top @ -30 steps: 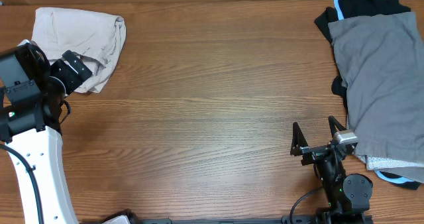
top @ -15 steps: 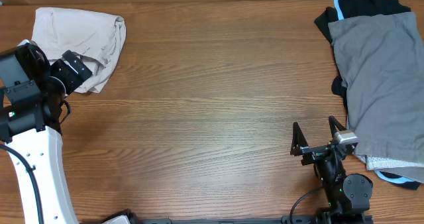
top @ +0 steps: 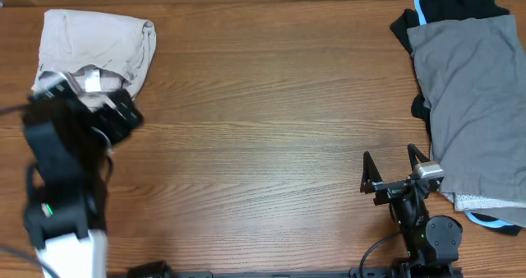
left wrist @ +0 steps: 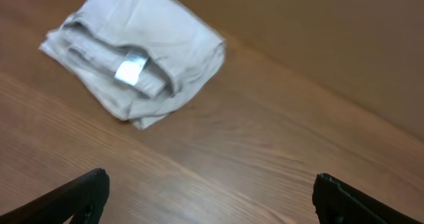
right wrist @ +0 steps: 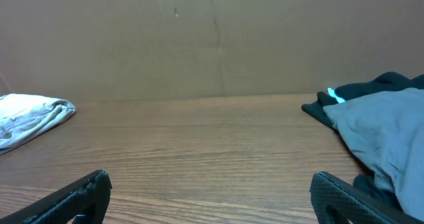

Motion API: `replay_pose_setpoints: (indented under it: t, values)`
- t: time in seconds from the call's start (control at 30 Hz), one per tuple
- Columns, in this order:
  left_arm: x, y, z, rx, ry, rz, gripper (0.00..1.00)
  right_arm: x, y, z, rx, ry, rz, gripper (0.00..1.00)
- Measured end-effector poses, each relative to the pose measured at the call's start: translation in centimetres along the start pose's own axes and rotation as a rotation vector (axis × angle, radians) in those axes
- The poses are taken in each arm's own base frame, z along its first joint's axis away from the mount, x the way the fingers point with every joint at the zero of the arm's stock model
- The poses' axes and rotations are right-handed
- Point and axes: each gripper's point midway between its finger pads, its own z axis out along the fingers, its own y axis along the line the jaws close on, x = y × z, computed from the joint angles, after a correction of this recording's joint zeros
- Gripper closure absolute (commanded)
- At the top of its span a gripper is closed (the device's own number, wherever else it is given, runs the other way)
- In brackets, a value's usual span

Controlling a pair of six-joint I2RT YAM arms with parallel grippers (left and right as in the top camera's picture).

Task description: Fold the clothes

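a: where are the shorts (top: 99, 41) on your screen?

b: i see them bunched into a loose heap in the far left corner of the desk (top: 263, 105). they're cream cloth, lying flat on the wood, not spread out. a small white label (left wrist: 130, 68) shows on the side that faces my left wrist camera.

a: and the left gripper (left wrist: 209, 184)?

b: released. through its wrist camera both fingers stand wide apart with nothing between them, and bare wood lies between them and the shorts. from overhead that arm is smeared, so i can only place it along the left edge, just on the near side of the heap. i can't tell its height above the desk.

a: right side?

b: my right gripper (top: 388, 159) is also released and empty. it sits close to the near edge, right of the middle, with its fingers pointing toward the far edge. the grey garment (top: 472, 97) lies just beside it, running along the right edge from the far right corner toward the near one. a black garment (top: 444, 11) with light-blue trim pokes out from under the grey one at the far right corner.

a: any contact there?

b: none that i can see: the fingers are apart from the grey cloth.
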Motion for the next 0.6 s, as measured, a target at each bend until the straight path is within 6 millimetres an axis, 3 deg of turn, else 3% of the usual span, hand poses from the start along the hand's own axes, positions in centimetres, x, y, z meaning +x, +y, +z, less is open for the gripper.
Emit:
replay_pose_setpoints:
  t: [0.3, 0.6]
  values:
    - [4.1, -0.8, -1.7, 0.193, -0.284, 0.085, 0.00, 0.0, 0.0, 0.0, 0.000, 0.000, 0.000, 0.00]
    - [10.0, -1.7, -1.9, 0.357, -0.412, 0.294, 0.00, 0.0, 0.0, 0.0, 0.000, 0.000, 0.000, 0.00]
